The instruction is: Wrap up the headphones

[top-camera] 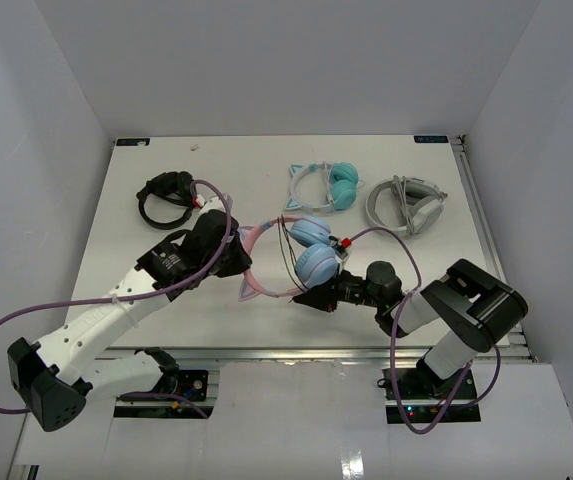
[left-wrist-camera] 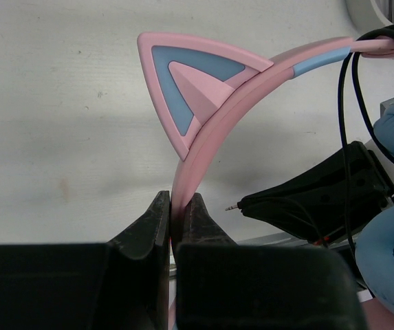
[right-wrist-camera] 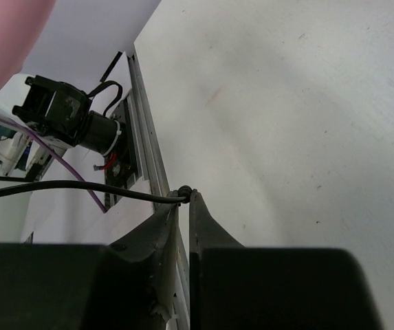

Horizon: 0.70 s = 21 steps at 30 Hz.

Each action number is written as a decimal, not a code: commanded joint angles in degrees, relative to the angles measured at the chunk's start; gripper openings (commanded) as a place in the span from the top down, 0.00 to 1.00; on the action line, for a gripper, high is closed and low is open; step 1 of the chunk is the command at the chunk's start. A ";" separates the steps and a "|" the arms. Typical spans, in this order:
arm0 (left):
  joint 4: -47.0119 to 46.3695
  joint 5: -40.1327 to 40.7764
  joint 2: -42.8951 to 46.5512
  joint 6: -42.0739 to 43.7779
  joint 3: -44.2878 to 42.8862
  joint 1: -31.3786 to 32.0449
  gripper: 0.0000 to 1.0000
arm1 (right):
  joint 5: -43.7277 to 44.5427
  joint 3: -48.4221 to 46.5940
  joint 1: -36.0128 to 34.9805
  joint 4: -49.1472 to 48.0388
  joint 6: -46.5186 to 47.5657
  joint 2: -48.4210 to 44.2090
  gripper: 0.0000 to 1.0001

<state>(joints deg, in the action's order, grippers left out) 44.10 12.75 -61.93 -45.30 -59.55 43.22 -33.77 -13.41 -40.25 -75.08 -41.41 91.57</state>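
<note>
The headphones (top-camera: 311,262) sit near the table's front middle, with a pink cat-ear headband (top-camera: 250,268) and light blue ear cups. My left gripper (top-camera: 242,262) is shut on the headband (left-wrist-camera: 203,148) just below a cat ear (left-wrist-camera: 190,86); the band runs up between the jaws (left-wrist-camera: 178,206). My right gripper (top-camera: 311,297) is shut on the thin black cable (right-wrist-camera: 80,187) at its plug end (right-wrist-camera: 183,196), beside the lower ear cup. In the left wrist view the cable (left-wrist-camera: 346,137) loops across the band and the plug tip (left-wrist-camera: 232,206) sticks out of the right gripper.
Teal cat-ear headphones (top-camera: 324,185) and grey-white headphones (top-camera: 406,205) lie at the back right. Black headphones (top-camera: 166,198) lie at the back left. The table's front rail (top-camera: 296,352) runs just below the grippers, and white walls enclose the sides.
</note>
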 commanded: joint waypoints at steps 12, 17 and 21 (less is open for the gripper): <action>-6.67 -8.98 5.10 -1.55 1.17 -1.30 1.00 | 13.75 8.49 0.74 -27.81 9.01 -8.12 0.92; -6.66 -9.96 5.68 -1.37 1.01 -1.58 1.00 | 14.46 8.58 1.32 -27.58 9.07 -7.04 0.92; -6.52 -10.04 5.77 -1.21 1.01 -1.88 1.00 | 14.69 8.72 1.63 -27.59 8.98 -6.58 0.92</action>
<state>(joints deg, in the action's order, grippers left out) 42.21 6.79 -59.14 -45.16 -57.69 41.74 -21.90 -5.10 -39.34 -75.47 -34.09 84.22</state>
